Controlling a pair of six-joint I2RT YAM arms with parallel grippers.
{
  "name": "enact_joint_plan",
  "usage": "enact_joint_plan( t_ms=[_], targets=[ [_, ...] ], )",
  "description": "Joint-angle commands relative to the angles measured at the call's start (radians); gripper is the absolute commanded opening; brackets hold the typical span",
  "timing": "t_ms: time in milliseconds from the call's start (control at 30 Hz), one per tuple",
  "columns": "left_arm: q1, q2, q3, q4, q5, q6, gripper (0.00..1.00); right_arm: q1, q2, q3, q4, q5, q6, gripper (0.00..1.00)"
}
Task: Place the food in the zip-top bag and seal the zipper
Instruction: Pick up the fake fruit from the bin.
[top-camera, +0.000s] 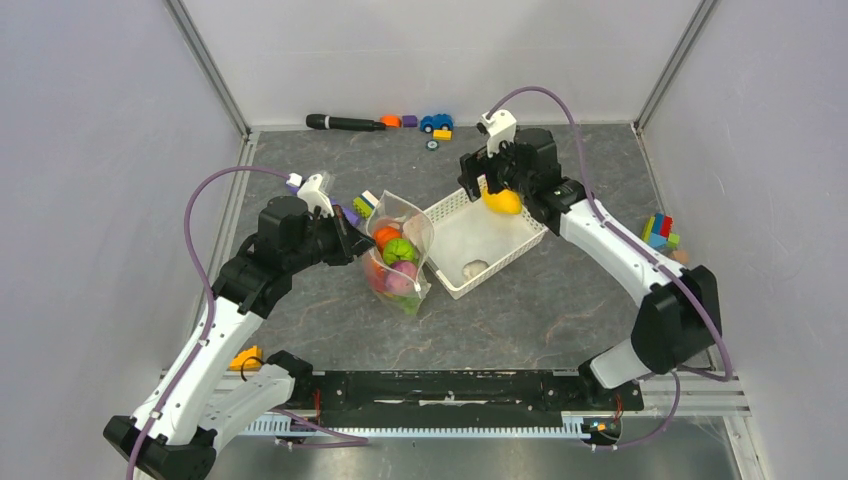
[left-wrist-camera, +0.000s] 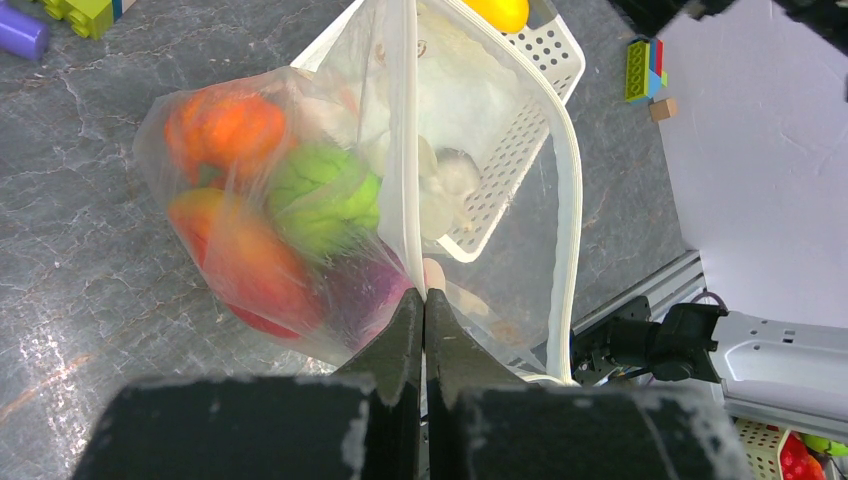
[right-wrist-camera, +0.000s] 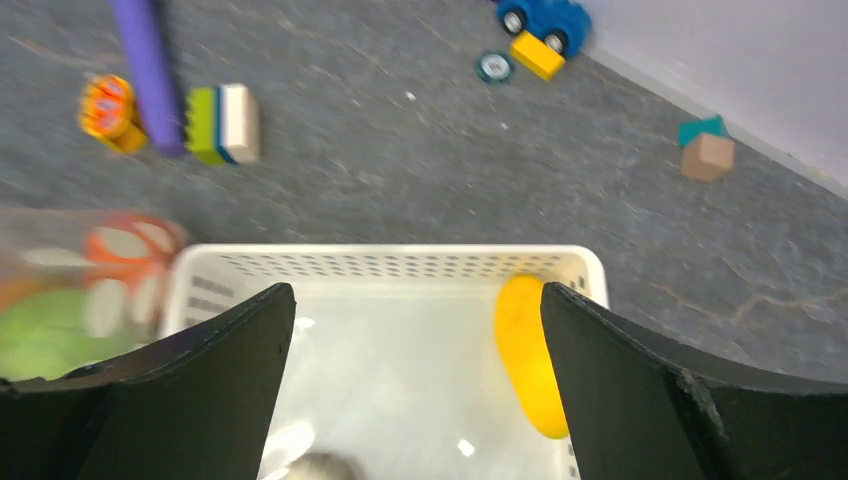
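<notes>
**One pair of jaws clamped, the other spread wide**

The left gripper (left-wrist-camera: 422, 300) has its jaws pressed together on the mouth edge of the clear floppy plastic zip-top bag. The thin white press-seal zipper (left-wrist-camera: 400, 150) runs straight down into the pinch. The zip-top bag stands on the dark grey marbled counter (top-camera: 560, 300), just beside the left side of the white lattice plastic basket (top-camera: 503, 265), with the two sides of its mouth standing apart. Inside it lie a ribbed orange toy pumpkin (left-wrist-camera: 225, 125), a bumpy green toy fruit (left-wrist-camera: 320, 195), a red-orange toy fruit (left-wrist-camera: 250, 265) and a purple toy onion (left-wrist-camera: 360, 295).

The right gripper (right-wrist-camera: 415, 300) hangs over the far end of the basket, jaws wide apart and clamping nothing. The smooth yellow toy mango (right-wrist-camera: 528, 355) lies in the basket's far corner, just inside one finger; whether they touch cannot be told. A pale rounded item (top-camera: 475, 267) lies nearer the basket's front.

By the far wall lie a black toy microphone (top-camera: 340, 122) and a blue toy car (top-camera: 436, 122). A cluster of coloured toy blocks (top-camera: 658, 232) sits at the right.
</notes>
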Motion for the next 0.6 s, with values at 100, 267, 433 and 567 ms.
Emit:
enact_joint_plan(
  t_ms=[100, 267, 433, 567],
  targets=[
    [0.005, -0.010, 0.003, 0.035, 0.021, 0.023, 0.02, -0.018, 0.133, 0.036, -0.079, 0.013, -0.537, 0.98],
    [0.006, -0.010, 0.006, 0.031, 0.011, 0.025, 0.02, -0.018, 0.256, 0.130, -0.315, 0.085, -0.828, 0.98],
    [0.005, -0.004, 0.007, 0.031, 0.010, 0.026, 0.02, -0.019, 0.329, 0.139, -0.315, 0.294, -0.839, 0.98],
    [0.009, 0.001, 0.008, 0.030, 0.015, 0.025, 0.02, -0.018, 0.366, 0.128, -0.275, 0.369, -0.847, 0.98]
  ],
)
